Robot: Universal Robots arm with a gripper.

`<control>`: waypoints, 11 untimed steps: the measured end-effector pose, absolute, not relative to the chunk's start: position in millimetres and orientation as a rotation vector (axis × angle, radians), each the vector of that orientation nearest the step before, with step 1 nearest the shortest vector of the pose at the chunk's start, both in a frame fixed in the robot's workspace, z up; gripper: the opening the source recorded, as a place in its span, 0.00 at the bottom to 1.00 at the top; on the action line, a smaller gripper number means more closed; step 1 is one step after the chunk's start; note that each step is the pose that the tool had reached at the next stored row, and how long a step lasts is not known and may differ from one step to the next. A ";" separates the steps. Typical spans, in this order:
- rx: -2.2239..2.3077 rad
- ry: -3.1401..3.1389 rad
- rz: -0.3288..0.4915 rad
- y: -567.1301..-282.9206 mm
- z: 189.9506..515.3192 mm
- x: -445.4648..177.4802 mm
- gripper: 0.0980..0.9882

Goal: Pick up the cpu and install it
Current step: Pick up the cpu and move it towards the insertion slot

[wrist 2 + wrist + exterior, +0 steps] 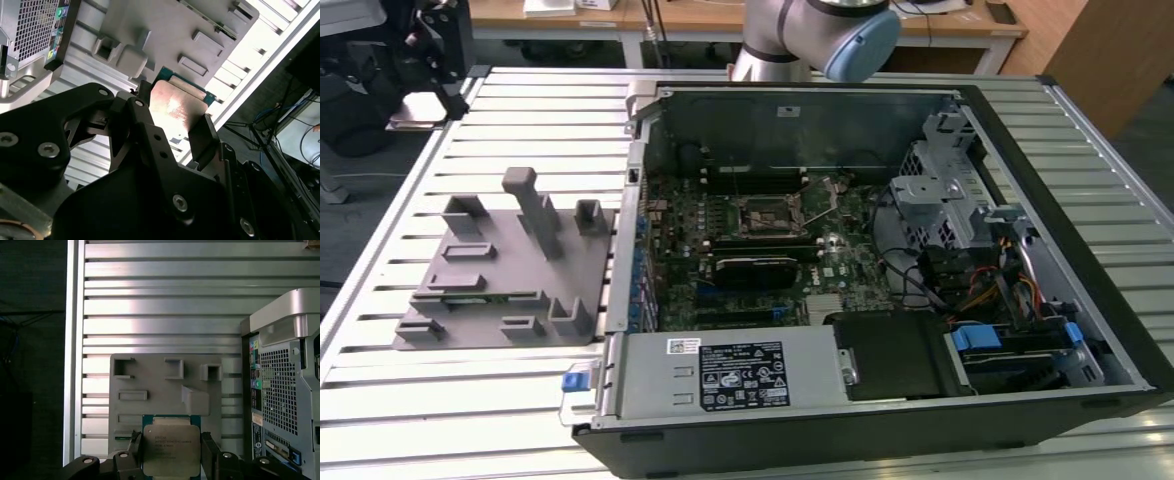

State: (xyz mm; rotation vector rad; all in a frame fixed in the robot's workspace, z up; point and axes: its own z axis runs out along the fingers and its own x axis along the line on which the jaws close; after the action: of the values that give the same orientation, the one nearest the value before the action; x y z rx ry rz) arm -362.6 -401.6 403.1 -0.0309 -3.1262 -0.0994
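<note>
The hand (pixel 171 447) is clamped on the cpu (pixel 171 445), one black finger (pixel 134 445) against each of two opposite edges. The cpu is slightly oblong, with the fingers on its two long sides. In the first wrist view its silvery metal lid faces the camera, the green rim shows along one edge, and its sides run parallel to those of the grey fixture (pixel 165 385) behind it. The picture's edge cuts off one side of the cpu.

In the second wrist view the cpu (pixel 180 107) is seen at a slant, its lid catching the light, with the hand (pixel 175 117) and its black body hiding part of it. The cpu is held well above the fixture (pixel 150 20).

In the exterior view the fixture (pixel 480 290) lies on the slatted metal surface (pixel 547 110) at that view's left. The open case (pixel 787 110) lies just beside it at the right. The socket (pixel 767 215) sits mid-board inside, among cables and drive cages. The arm (pixel 814 35) rises at the far side.
</note>
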 end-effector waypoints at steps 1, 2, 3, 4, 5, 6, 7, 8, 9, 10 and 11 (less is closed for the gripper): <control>-0.031 -3.126 -0.099 -401.6 403.1 -361.7 0.50; -0.031 -3.126 -0.099 -401.5 403.1 -360.8 0.50; -0.031 -3.126 -0.099 -401.6 403.1 -359.8 0.50; -0.031 -3.126 -0.099 -401.6 403.1 -358.8 0.50; -0.031 -3.126 -0.099 -401.6 403.1 -357.8 0.50; -0.031 -3.126 -0.099 -401.5 403.1 -356.9 0.50; -0.031 -3.125 -0.099 -401.6 403.1 -356.0 0.50; -0.031 -3.125 -0.099 -401.6 403.1 -355.2 0.50; -0.031 -3.125 -0.099 -401.6 403.1 -354.4 0.50; -0.031 -3.125 -0.099 -401.6 403.0 -353.6 0.50; -0.031 -3.125 -0.099 -401.6 403.1 -352.8 0.50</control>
State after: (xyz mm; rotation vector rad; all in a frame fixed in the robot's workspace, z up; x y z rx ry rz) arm -352.8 -401.6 403.1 -0.0309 -3.1252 -0.0994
